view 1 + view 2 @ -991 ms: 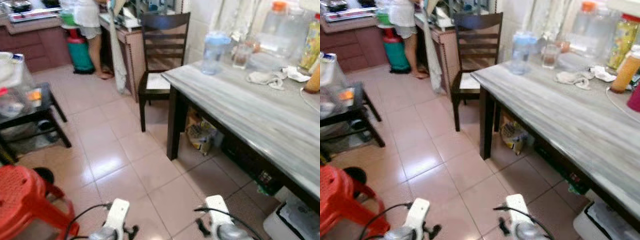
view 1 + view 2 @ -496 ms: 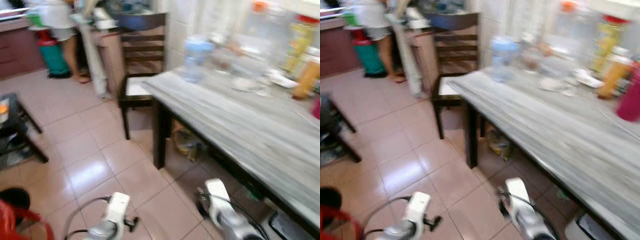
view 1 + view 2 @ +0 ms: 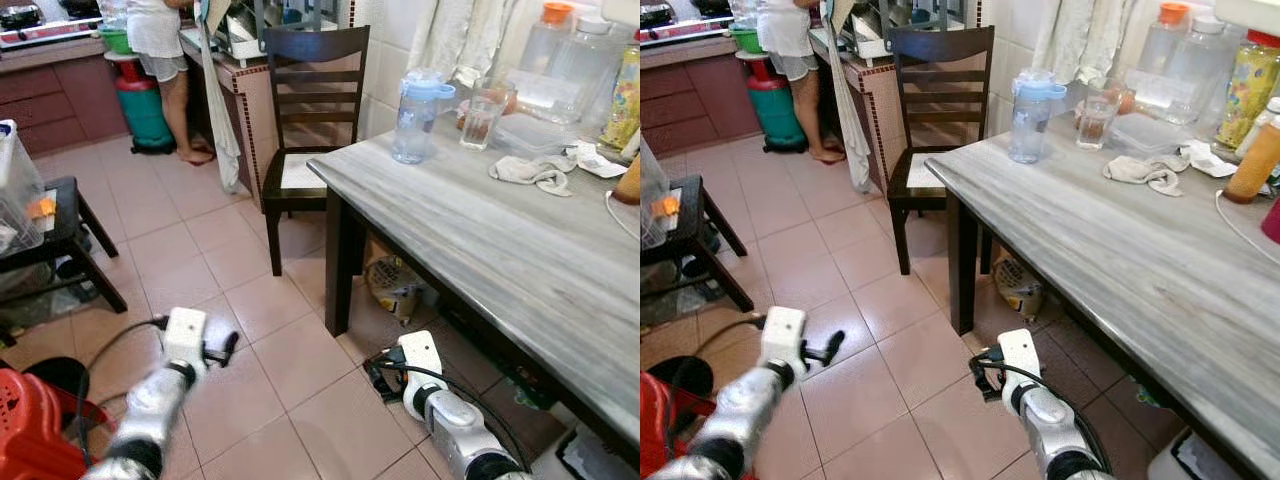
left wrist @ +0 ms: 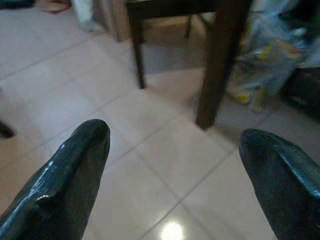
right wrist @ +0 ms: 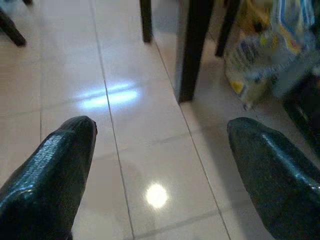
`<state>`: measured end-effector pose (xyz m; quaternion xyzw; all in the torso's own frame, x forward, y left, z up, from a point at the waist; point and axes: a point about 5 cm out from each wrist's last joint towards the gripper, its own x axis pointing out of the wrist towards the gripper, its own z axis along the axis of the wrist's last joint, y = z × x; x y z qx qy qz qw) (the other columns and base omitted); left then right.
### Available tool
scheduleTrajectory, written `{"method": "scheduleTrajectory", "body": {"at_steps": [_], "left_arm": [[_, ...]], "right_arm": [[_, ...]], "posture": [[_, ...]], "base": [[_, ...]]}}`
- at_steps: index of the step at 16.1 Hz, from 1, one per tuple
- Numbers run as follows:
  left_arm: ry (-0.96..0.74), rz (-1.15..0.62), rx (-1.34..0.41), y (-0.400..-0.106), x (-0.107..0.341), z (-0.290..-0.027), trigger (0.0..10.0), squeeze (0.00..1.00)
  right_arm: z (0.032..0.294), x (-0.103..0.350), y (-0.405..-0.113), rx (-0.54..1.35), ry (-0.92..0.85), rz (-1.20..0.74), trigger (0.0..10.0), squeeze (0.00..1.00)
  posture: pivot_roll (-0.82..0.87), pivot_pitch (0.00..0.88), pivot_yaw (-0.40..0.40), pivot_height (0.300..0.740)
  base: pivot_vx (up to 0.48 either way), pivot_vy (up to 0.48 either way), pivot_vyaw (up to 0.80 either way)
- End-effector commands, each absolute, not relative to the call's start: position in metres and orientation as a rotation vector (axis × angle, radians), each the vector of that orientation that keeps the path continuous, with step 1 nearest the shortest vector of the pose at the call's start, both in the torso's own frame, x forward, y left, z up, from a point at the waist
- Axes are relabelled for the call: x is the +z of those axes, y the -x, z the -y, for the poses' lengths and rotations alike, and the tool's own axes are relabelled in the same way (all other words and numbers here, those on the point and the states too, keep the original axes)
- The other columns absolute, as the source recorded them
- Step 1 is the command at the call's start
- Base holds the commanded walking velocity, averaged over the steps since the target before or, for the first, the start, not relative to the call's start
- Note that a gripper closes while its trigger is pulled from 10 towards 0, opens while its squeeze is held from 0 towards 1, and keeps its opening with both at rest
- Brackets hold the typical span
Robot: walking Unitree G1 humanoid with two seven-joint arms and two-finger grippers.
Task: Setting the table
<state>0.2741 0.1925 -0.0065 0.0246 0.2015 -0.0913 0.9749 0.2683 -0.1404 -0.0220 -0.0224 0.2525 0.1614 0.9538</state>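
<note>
A long table [image 3: 500, 260] with a grey, wood-grained top and dark legs is seen along the robot's right side, set against a tiled wall. Its near and middle stretches are bare. Along the far edge by the wall a clear jug with a blue lid [image 3: 415, 115] stands near the far left corner, with a drinking glass [image 3: 482, 112] just beside it; further along that edge lie a crumpled cloth [image 3: 530, 170], a clear lidded container [image 3: 535, 100], tall plastic jars [image 3: 1185, 45] and an orange bottle [image 3: 1252, 160]. A dark wooden chair [image 3: 310, 120] is placed at the table's far short end. Bags [image 3: 395, 285] are stored beneath the table. The floor [image 3: 240, 290] is laid with glossy pinkish tiles. A person [image 3: 165, 70] is standing at a counter at the back of the room, a low black stand [image 3: 60, 235] is set at the left, and a red stool [image 3: 35, 425] is at the near left. The left gripper [image 4: 175, 165] is held low over the floor, its fingers spread wide and empty. The right gripper [image 5: 165, 165] is held low near the table leg [image 5: 192, 45], likewise spread wide with nothing between its fingers.
</note>
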Motion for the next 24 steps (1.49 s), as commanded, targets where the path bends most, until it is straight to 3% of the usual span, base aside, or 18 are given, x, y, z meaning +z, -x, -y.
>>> {"method": "scheduleTrajectory", "body": {"at_steps": [1, 6, 9, 13, 17, 24], "left_arm": [[-0.051, -0.364, -0.177, -0.274, -0.004, -0.192, 10.0, 0.00], [-0.065, -0.087, -0.207, -0.277, 0.037, -0.185, 10.0, 0.00], [-0.067, 0.005, -0.192, -0.258, 0.065, -0.198, 10.0, 0.00], [-0.106, 0.026, -0.110, -0.221, 0.071, -0.212, 10.0, 0.00], [-0.146, 0.110, -0.052, -0.219, 0.092, -0.206, 10.0, 0.00], [-0.137, 0.050, -0.111, -0.222, 0.095, -0.195, 10.0, 0.00]], "right_arm": [[0.139, -0.011, -0.277, 0.349, 0.066, -0.442, 10.0, 0.00], [0.156, 0.038, -0.300, 0.273, 0.079, -0.177, 10.0, 0.00], [0.177, 0.080, -0.281, 0.172, 0.165, -0.001, 10.0, 0.00], [0.186, 0.101, -0.250, 0.105, 0.184, 0.067, 10.0, 0.00], [0.185, 0.099, -0.235, 0.030, 0.143, 0.004, 10.0, 0.00], [0.174, 0.101, -0.224, 0.035, 0.138, -0.050, 10.0, 0.00]], "posture": [[-0.19, 0.000, 0.018, 0.740], [-0.20, 0.000, 0.031, 0.740], [-0.22, 0.000, 0.060, 0.740], [-0.22, 0.000, 0.050, 0.740], [-0.20, 0.007, 0.027, 0.740], [-0.22, 0.093, 0.035, 0.740]], "base": [[0.000, 0.000, 0.00], [0.000, 0.000, 0.00], [0.000, 0.000, 0.00], [0.000, 0.000, 0.00], [0.000, 0.000, 0.00], [0.000, 0.000, -0.19]]}}
